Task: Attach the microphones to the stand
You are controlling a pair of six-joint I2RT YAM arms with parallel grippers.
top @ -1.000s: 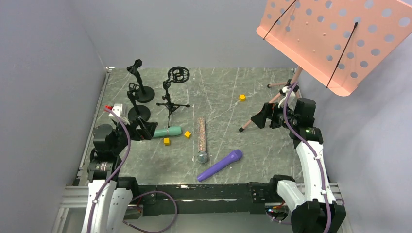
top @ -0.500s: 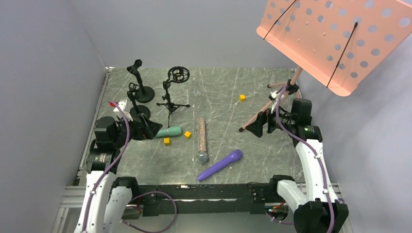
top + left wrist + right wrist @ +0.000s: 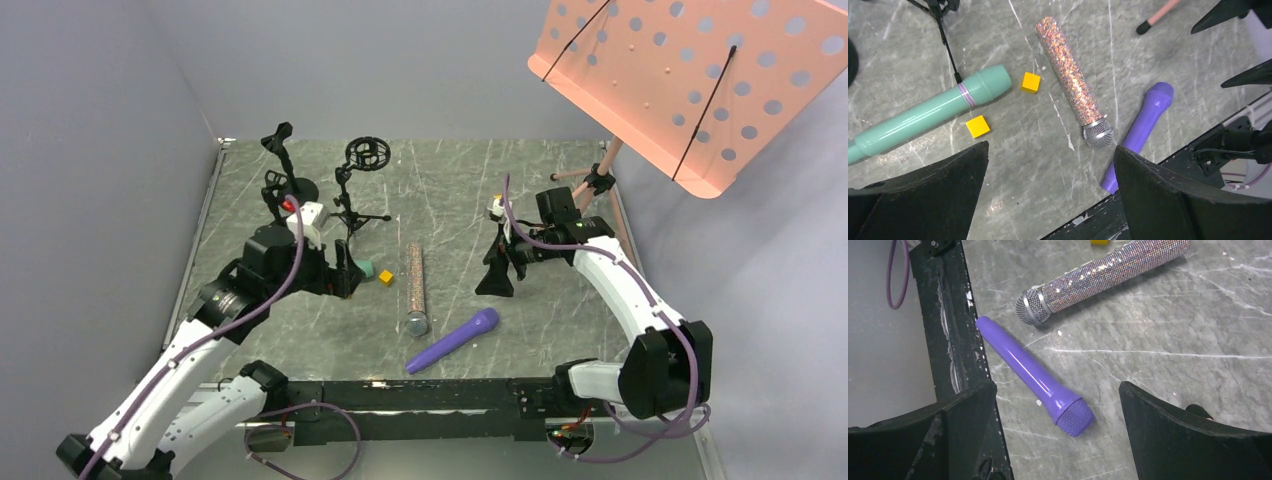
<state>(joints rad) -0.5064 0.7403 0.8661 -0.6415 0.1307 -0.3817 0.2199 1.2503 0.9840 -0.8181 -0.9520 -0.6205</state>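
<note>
both arms swung inward; my left tool [image 3: 1050, 150] and right tool [image 3: 1058, 385] gape empty. a glancing touch could roll the purple microphone [image 3: 1038, 382], seemingly near the edge, off the tabletop [image 3: 1173, 340].

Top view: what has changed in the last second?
Both arms swung in over the table: the left hand now hangs above the teal mic, the right hand near the purple mic. Both are open, and nothing was taken up. The mics and stands stayed put.

Even, bright light; soft shadows; sharp focus.
</note>
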